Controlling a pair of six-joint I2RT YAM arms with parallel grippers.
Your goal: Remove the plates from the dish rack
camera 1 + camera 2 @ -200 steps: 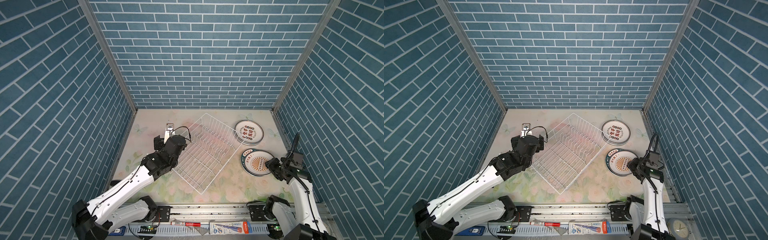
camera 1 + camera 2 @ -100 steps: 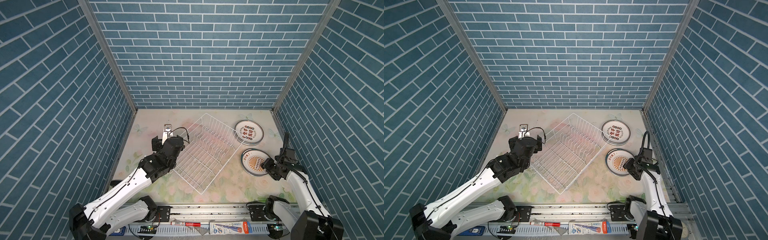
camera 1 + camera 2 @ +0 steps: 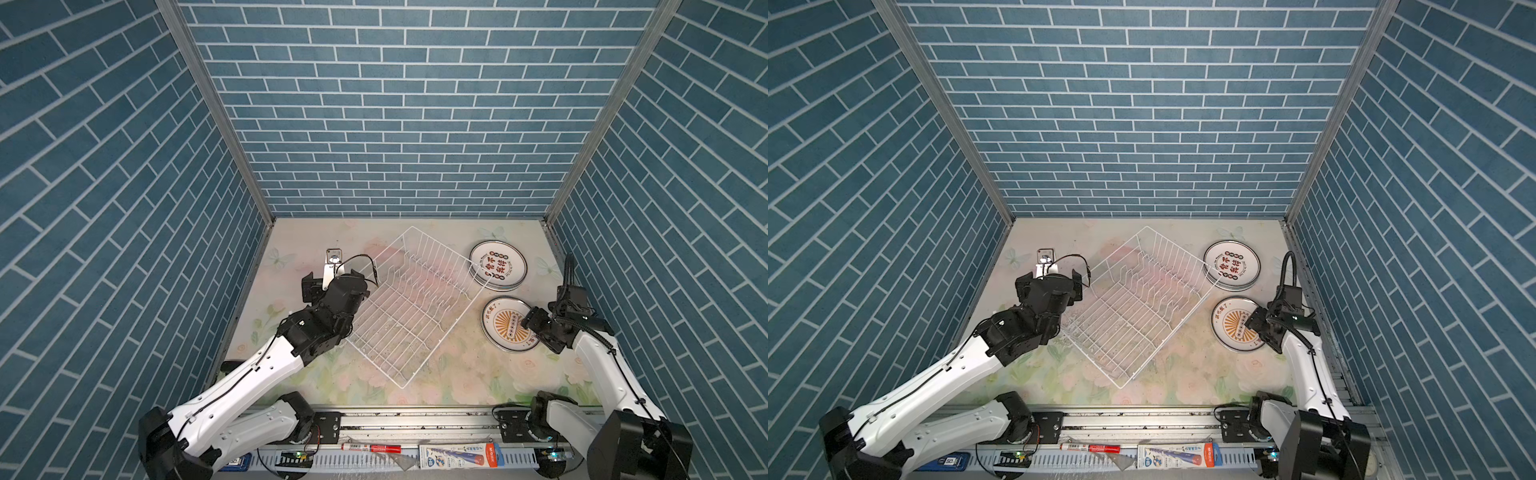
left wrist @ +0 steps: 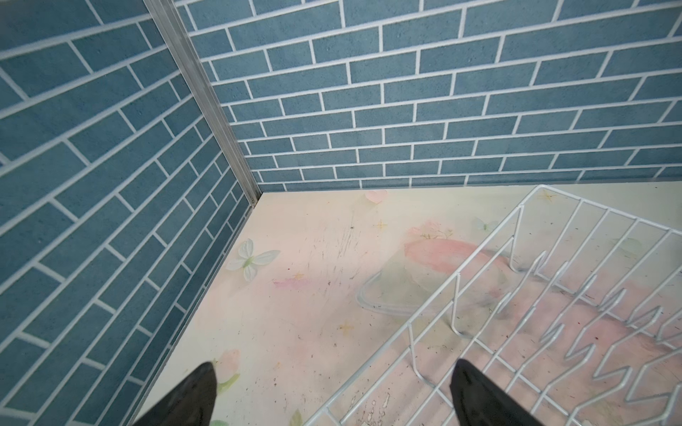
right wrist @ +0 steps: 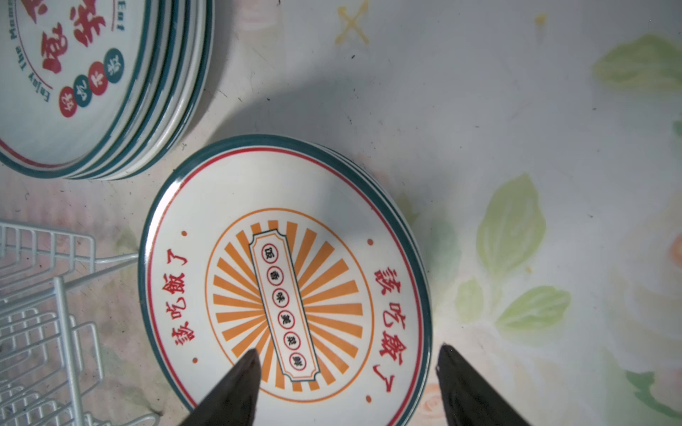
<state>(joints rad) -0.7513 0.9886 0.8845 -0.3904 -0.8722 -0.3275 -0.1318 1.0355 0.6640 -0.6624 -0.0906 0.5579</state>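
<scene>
While my right gripper (image 5: 347,350) hangs with its jaws spread wide, gripping nothing, one fingertip sits over the face of the sunburst plate (image 5: 284,273) and the other beyond its rim, over the bench (image 3: 457,382). That plate, dark green at the rim with red characters, tops a low pile near the bench's right edge. My left gripper (image 4: 334,364), open even wider, hangs high beside the left-side rim of the dish rack (image 4: 457,273), which lies mid-bench showing only upright prongs. Farther back, by the right rear corner, a taller pile of plates (image 3: 498,266) lies just beside the rack's corner.
</scene>
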